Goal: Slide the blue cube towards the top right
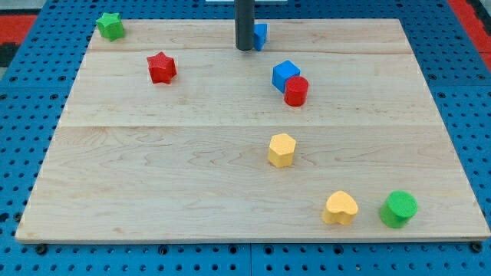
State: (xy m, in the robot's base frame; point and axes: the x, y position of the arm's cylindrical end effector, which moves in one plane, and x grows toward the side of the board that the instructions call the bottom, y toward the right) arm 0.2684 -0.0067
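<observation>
The blue cube (285, 74) sits on the wooden board a little above and right of centre, touching a red cylinder (296, 90) at its lower right. My tip (245, 48) is near the view's top, up and left of the blue cube and apart from it. A second small blue block (261, 35) is partly hidden just right of the rod.
A red star (162, 67) lies at upper left and a green star (110, 26) at the top left corner. A yellow hexagon block (281, 149) lies mid-board. A yellow heart (340, 208) and a green cylinder (399, 209) lie at bottom right. The board edge (253, 241) runs along the bottom.
</observation>
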